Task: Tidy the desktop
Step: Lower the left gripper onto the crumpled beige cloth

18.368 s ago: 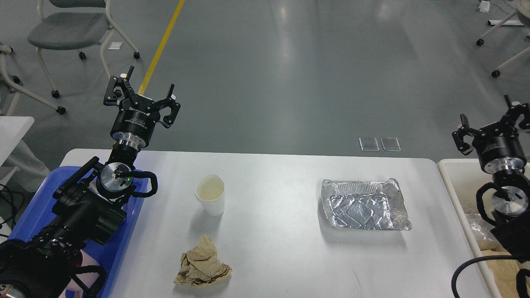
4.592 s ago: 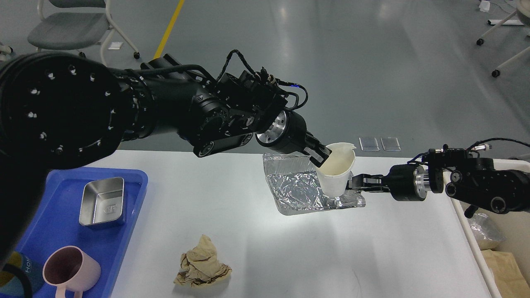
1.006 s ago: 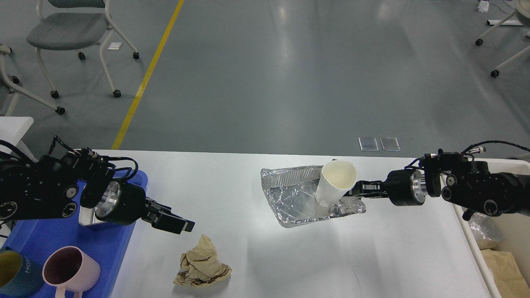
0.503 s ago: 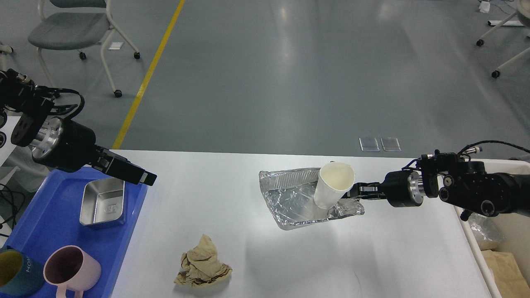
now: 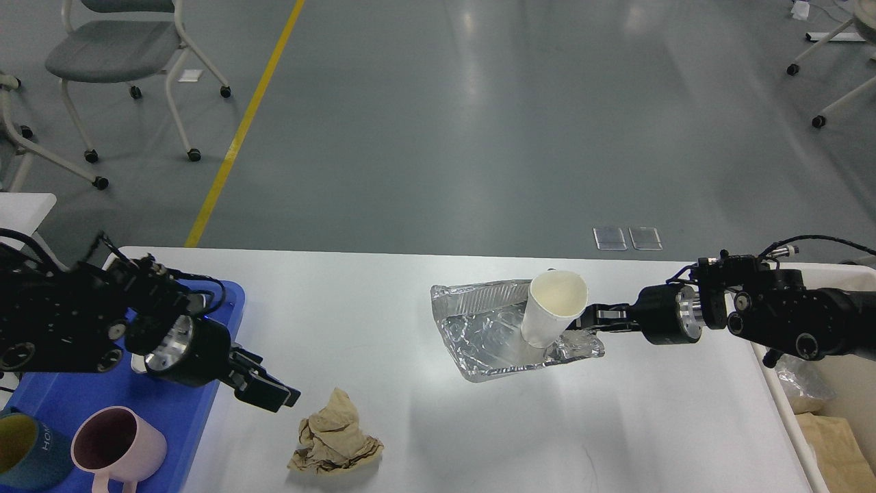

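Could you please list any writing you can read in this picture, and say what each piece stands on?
"HOM": pale letters on the side of the dark teal mug; the rest is hidden.
No other text is readable; nothing legible shows on the paper cup or the foil tray.

Crumpled foil tray (image 5: pixel 503 333), holding one white paper cup (image 5: pixel 552 307) tilted at its right end; crumpled brown paper wad (image 5: pixel 333 436), well apart to the near left. Blue plastic tray (image 5: pixel 179 422) at far left, holding a pink mug (image 5: pixel 117 446) and, just beside it, a dark teal mug (image 5: pixel 20 453) cut by the frame edge. Cream bin (image 5: pixel 787 405) at far right with brown paper (image 5: pixel 840 444) inside; grey wheeled chair (image 5: pixel 113 58) and yellow floor line (image 5: pixel 245 120) beyond.
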`<move>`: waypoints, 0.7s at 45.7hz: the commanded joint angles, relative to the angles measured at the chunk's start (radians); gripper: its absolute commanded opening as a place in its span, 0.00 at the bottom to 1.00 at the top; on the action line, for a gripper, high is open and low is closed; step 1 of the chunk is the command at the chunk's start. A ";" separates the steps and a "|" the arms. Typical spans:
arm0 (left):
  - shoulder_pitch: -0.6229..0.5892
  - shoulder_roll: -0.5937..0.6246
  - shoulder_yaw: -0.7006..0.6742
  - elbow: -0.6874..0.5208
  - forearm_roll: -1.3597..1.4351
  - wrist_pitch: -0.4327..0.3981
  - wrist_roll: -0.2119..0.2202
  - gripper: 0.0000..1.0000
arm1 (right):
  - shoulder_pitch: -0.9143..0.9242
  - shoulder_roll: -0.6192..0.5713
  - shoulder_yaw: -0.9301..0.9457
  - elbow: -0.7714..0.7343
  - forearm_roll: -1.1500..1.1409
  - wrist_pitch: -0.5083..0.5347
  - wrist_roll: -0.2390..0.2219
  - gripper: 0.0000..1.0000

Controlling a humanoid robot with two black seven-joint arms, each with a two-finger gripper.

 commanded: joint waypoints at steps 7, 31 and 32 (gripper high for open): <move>0.083 -0.168 0.000 0.069 -0.018 0.045 0.035 0.97 | 0.004 -0.001 -0.001 0.000 0.000 0.000 0.000 0.00; 0.143 -0.292 0.019 0.137 -0.021 0.072 0.089 0.97 | 0.001 -0.005 -0.003 0.000 0.000 0.000 0.000 0.00; 0.147 -0.298 0.022 0.138 -0.021 0.075 0.092 0.97 | 0.001 -0.005 -0.003 -0.001 0.000 0.000 0.000 0.00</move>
